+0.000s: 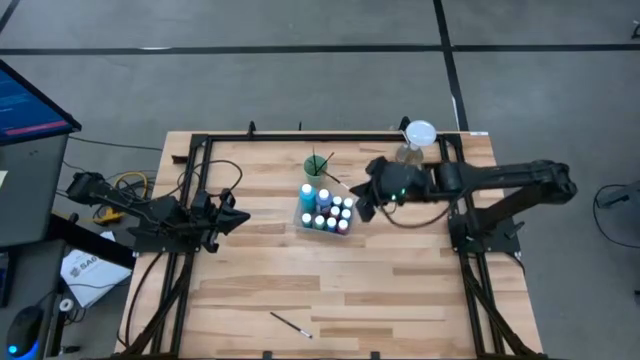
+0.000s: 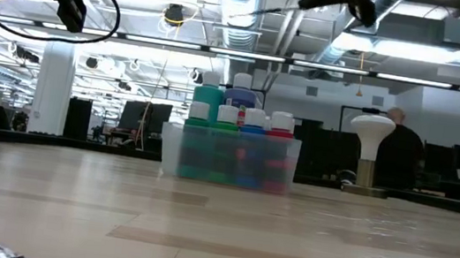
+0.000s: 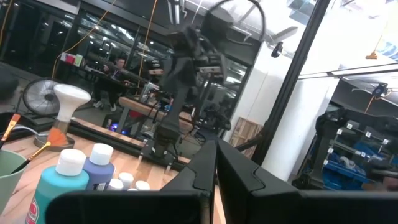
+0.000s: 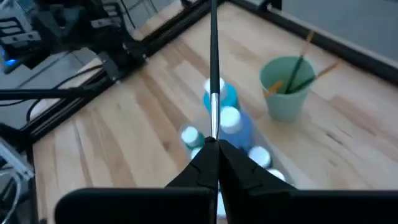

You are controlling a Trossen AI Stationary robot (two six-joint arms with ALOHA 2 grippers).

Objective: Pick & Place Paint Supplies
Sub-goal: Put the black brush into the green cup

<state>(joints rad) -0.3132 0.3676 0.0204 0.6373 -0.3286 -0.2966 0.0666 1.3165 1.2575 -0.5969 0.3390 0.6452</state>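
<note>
**Wooden counter, brush pinched above the tray**

Pale wood planks fill the counter (image 1: 330, 290), and right in its middle sits the clear plastic tray (image 1: 326, 213), our landmark. Left arm waits well to the left of the tray, its left hand (image 1: 240, 216) clenched on nothing and pointing toward the tray. Right arm reaches in from the other side, and the right hand (image 4: 213, 144) hangs above the tray's right edge, clamped tight on a paintbrush (image 4: 212, 74) whose thin dark handle juts out over the bottles. Just behind the tray stands the green cup (image 1: 318, 166), two brushes leaning inside it. Farther behind and to the right of the tray stands a white mushroom-shaped lamp (image 1: 420, 134). Inside the tray, the paint bottles (image 1: 328, 208) stand upright, white caps up, packed close: teal, blue, green and red show through the wall. Well in front of the tray, a lone brush (image 1: 290, 324) lies flat on the wood.
</note>
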